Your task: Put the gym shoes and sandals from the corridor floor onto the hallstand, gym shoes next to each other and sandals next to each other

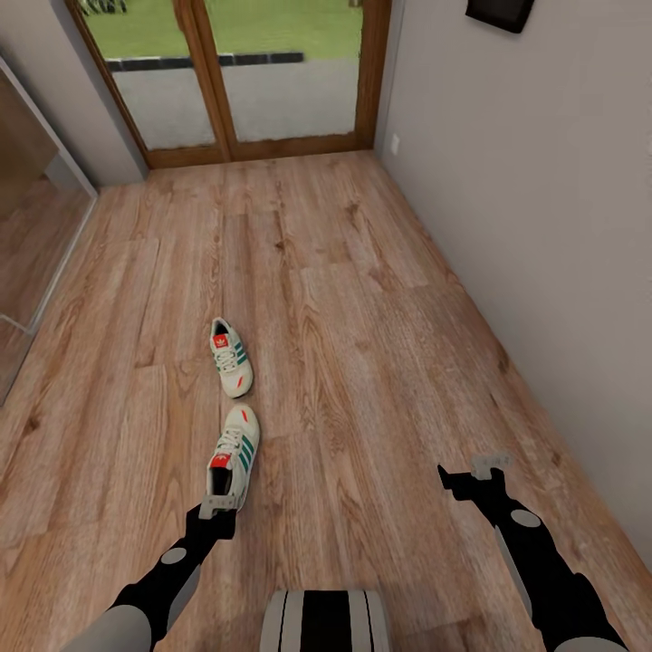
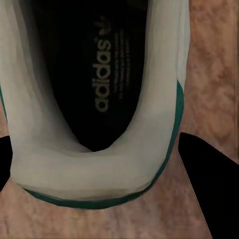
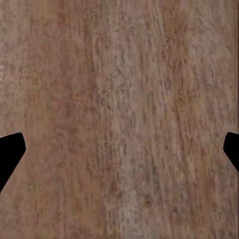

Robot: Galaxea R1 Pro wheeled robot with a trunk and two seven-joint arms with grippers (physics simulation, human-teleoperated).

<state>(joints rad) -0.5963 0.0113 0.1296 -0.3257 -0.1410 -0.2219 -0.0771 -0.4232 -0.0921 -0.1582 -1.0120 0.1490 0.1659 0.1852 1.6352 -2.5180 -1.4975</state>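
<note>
Two white gym shoes with green stripes lie on the wood-plank corridor floor (image 1: 380,299). The far shoe (image 1: 232,357) points its toe toward me. The near shoe (image 1: 234,453) lies heel toward me. My left gripper (image 1: 220,509) is closed on that heel. In the left wrist view the shoe's heel and dark insole (image 2: 99,89) sit between the fingers (image 2: 209,189). My right gripper (image 1: 467,471) hovers open over bare floor (image 3: 119,99) to the right, nothing between its fingers. The sandals and the hallstand are out of view.
A grey wall (image 1: 543,181) runs along the right side. A wood-framed glass door (image 1: 272,81) closes the far end. A mirrored panel (image 1: 36,208) lines the left. My trunk (image 1: 326,620) shows at the bottom edge.
</note>
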